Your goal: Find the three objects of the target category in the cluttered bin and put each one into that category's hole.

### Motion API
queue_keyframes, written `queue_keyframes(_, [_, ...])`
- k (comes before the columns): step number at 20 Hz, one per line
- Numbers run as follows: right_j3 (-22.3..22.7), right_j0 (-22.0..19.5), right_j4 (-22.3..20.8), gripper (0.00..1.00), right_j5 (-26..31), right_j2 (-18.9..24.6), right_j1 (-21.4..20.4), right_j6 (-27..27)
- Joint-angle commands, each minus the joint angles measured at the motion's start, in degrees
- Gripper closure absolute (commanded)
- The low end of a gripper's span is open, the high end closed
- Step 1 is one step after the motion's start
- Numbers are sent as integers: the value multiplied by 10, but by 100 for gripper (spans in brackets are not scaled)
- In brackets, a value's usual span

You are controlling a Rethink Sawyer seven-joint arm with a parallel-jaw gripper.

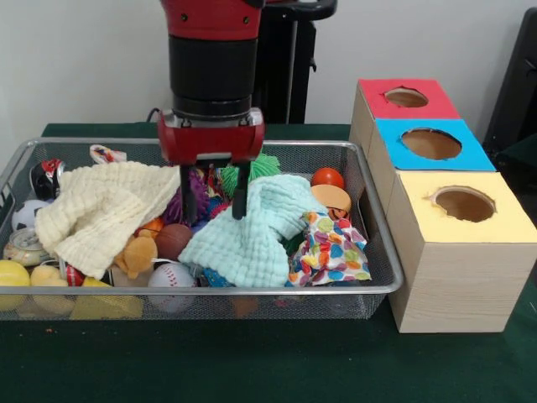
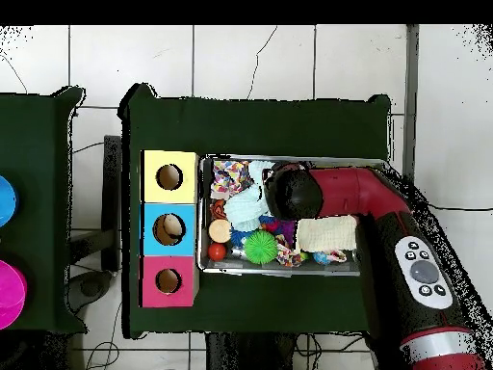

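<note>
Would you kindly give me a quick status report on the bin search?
End effector open, empty, over bin. Fingers near purple toy. Cloths cover much clutter. Box holes clear.

There is one wire bin (image 1: 369, 180) and one gripper (image 1: 214, 201) over it. Beside the bin stand three boxes: one red box (image 1: 379, 105), one blue box (image 1: 394, 151) and one yellow box (image 1: 419, 210), each with one round hole. In the bin I count three cloths: one cream cloth (image 1: 101, 210), one mint cloth (image 1: 252, 235) and one patterned cloth (image 1: 331, 248). I see one baseball (image 1: 170, 277), one green spiky ball (image 2: 258, 247) and one small red ball (image 1: 327, 177). The other small toys are too piled up to count.
</note>
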Motion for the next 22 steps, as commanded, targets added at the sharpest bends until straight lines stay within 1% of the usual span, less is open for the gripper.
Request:
queue_keyframes(1, [-57,-30,-87,0,-21,54,64,-163])
queue_keyframes(8, [-77,-50,-139,0,-37,68,88,-159])
queue_keyframes(20, [-103,-82,-199,0,-21,82,121,-177])
queue_keyframes(22, [-101,-88,-204,0,-18,82,127,-181])
